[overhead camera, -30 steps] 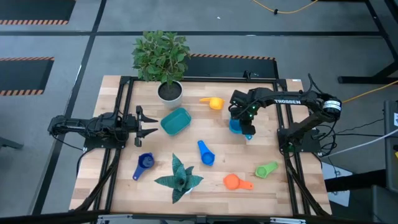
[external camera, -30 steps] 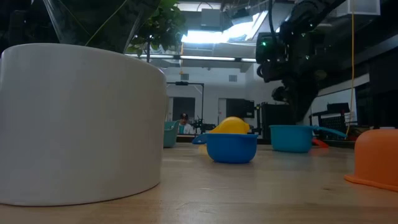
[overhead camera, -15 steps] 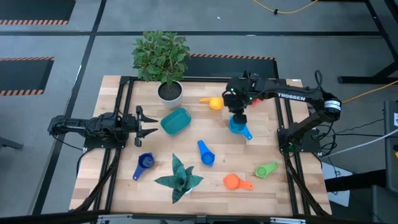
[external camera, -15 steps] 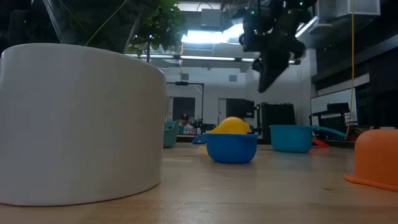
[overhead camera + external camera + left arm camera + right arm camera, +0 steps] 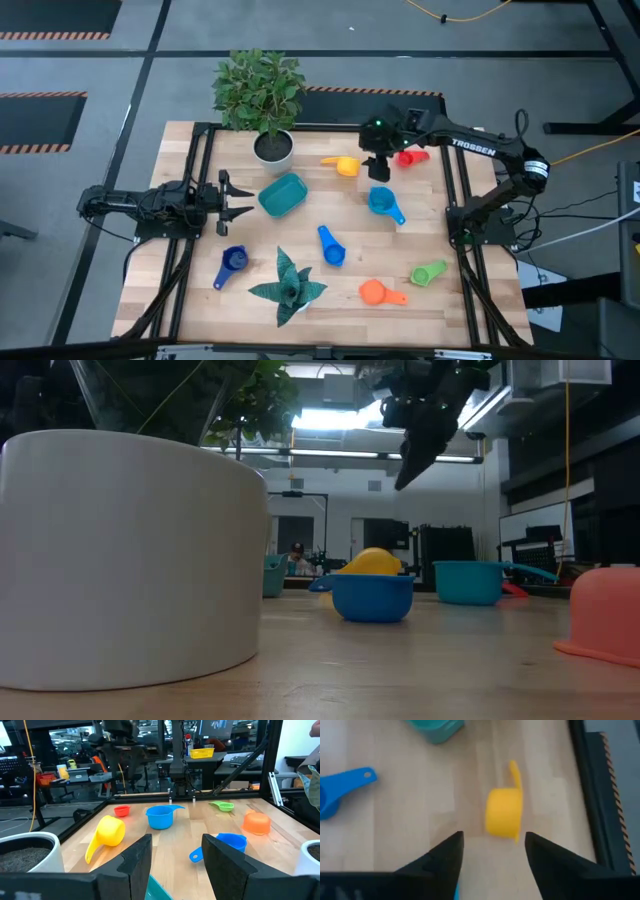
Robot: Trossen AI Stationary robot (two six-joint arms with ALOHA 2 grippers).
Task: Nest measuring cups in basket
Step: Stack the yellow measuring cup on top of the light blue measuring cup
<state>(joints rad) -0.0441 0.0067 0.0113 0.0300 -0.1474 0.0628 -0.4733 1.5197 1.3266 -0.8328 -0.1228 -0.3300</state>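
Your right tool (image 5: 378, 165) hangs above the table (image 5: 190, 290) with its fingers (image 5: 440, 857) spread wide and nothing between them; directly below, its wrist view shows the yellow cup (image 5: 504, 815) lying on its side. The left tool (image 5: 232, 200) is open too, empty, held high just beside the teal basket (image 5: 283, 194), which lies tipped on the wood. The light blue cup (image 5: 382, 203) sits upright, apart from both tools, with the red cup (image 5: 409, 157) near the right arm's forearm. Blue (image 5: 329, 246), dark blue (image 5: 231, 263), orange (image 5: 377, 293) and green (image 5: 428, 272) cups lie scattered towards the front. Your right arm reaches across the back edge, elbow out to the side
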